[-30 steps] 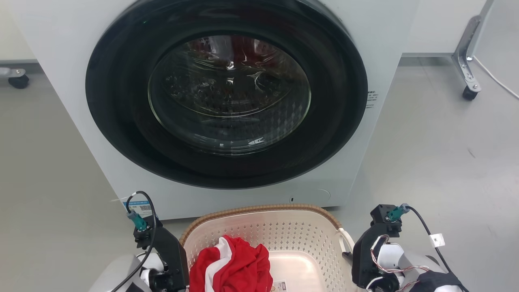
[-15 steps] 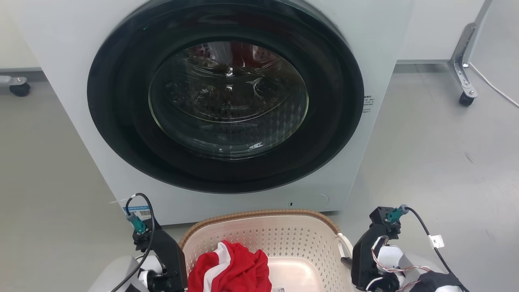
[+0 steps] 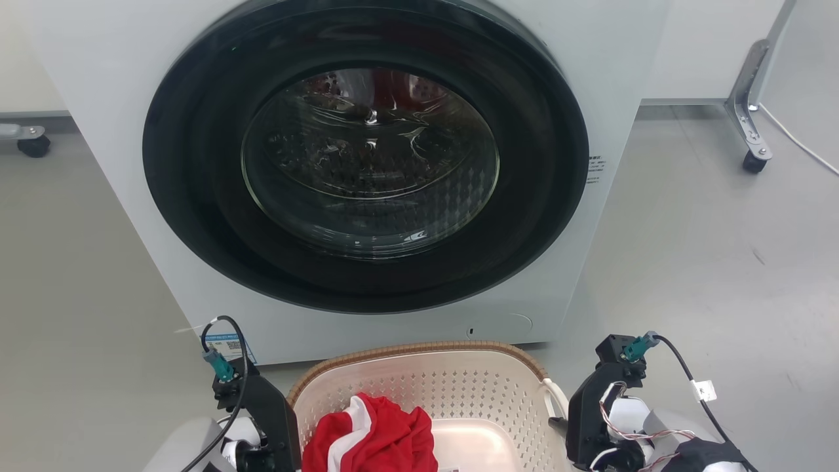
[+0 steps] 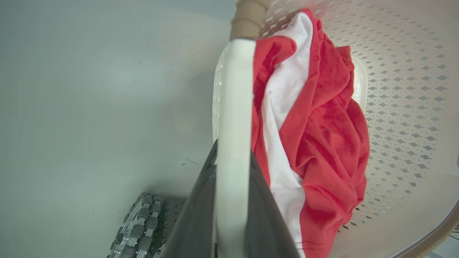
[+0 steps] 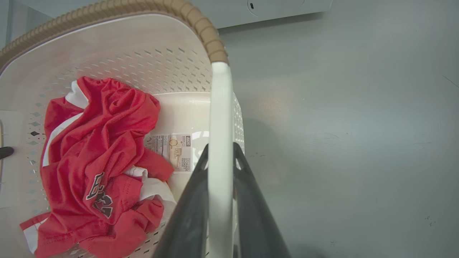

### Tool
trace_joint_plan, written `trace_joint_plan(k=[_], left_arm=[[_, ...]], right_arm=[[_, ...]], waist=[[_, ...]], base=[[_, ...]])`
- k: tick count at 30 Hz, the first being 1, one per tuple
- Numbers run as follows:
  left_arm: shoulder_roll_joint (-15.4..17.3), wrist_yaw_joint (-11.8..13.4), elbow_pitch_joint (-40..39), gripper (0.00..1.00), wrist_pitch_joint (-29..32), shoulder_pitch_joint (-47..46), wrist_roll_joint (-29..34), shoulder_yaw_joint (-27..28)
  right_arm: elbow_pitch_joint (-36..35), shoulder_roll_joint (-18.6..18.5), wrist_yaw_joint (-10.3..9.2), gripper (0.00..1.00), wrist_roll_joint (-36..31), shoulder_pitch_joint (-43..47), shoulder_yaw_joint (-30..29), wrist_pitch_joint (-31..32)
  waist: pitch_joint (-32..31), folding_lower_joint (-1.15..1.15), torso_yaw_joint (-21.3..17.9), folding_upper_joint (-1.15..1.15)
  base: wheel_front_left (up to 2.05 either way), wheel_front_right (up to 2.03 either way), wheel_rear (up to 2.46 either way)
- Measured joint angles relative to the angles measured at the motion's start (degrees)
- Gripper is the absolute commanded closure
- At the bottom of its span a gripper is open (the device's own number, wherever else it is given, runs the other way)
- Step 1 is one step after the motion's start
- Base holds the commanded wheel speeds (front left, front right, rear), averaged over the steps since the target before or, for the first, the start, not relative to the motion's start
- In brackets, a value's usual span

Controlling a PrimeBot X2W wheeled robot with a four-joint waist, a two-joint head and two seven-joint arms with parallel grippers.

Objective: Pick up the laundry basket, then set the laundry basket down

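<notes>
The basket (image 3: 419,348) is held by both handles, just in front of the washer (image 3: 367,170).
The left gripper (image 4: 233,152) clamps the left handle (image 4: 235,89), beside a red-and-white shirt (image 4: 322,143) heaped at that side. A label (image 5: 172,150) lies on the bottom, and the right gripper (image 5: 220,147) clamps the right handle (image 5: 219,107). With the load to the left, the basket may tip, or a smooth handle may slip.

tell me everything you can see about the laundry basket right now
The laundry basket is cream-white perforated plastic, rounded-rectangular, with a brown woven-look rim. It is upright before the washing machine, holding a crumpled red and white garment, with a label on its bottom. The left gripper has its fingers either side of the left white handle; the right gripper clasps the right handle. Whether it is off the floor is unclear.
</notes>
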Motion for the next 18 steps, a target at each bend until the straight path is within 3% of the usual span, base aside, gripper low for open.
trace_joint_plan(k=[18], left_arm=[[0.19,0.0,0.0,1.0,-0.6,0.27,-0.12,-0.27]], right_arm=[[-0.11,-0.02,-0.01,1.0,1.44,-0.1,1.27,0.38]], waist=[[0.26,0.0,-0.04,0.0]], base=[[0.0,0.0,0.0]])
